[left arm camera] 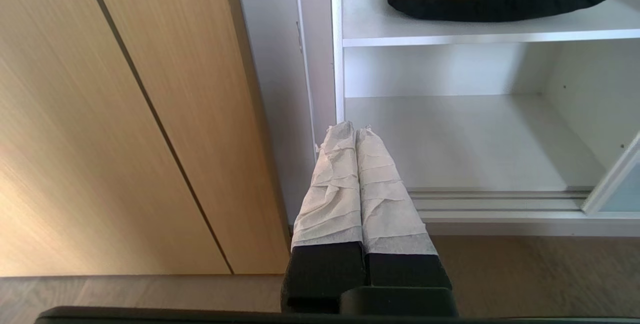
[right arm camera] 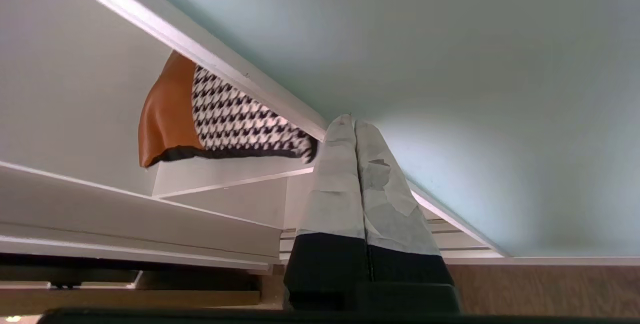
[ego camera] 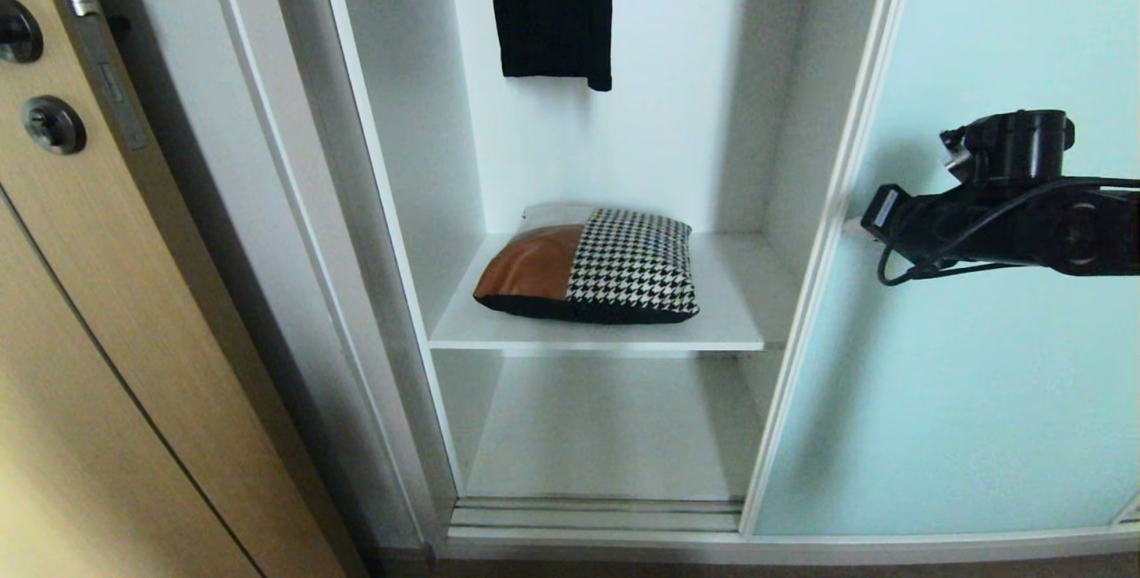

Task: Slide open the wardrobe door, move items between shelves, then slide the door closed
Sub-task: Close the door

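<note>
You had the right pincer [right arm camera: 355, 127] pressed shut, empty, at the sliding door's [ego camera: 980, 364] frame. The cushion [ego camera: 592, 266] lay on the upper shelf [ego camera: 730, 329]. Your left pincer [left arm camera: 356, 132] was shut too.

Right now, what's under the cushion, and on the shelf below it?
The cushion lies on the upper white shelf. The shelf below shows nothing on it, and its front strip is in plain sight in the head view.

The right arm [ego camera: 1006, 226], at the right edge of the head view, is matte black and blocky, with a round cap on top and thin black cables looping under it. Both grippers have black finger bases; the fingers [left arm camera: 350, 184] are wrapped in creased, pale grey-white tape, torn on the right gripper [right arm camera: 355, 124].
</note>
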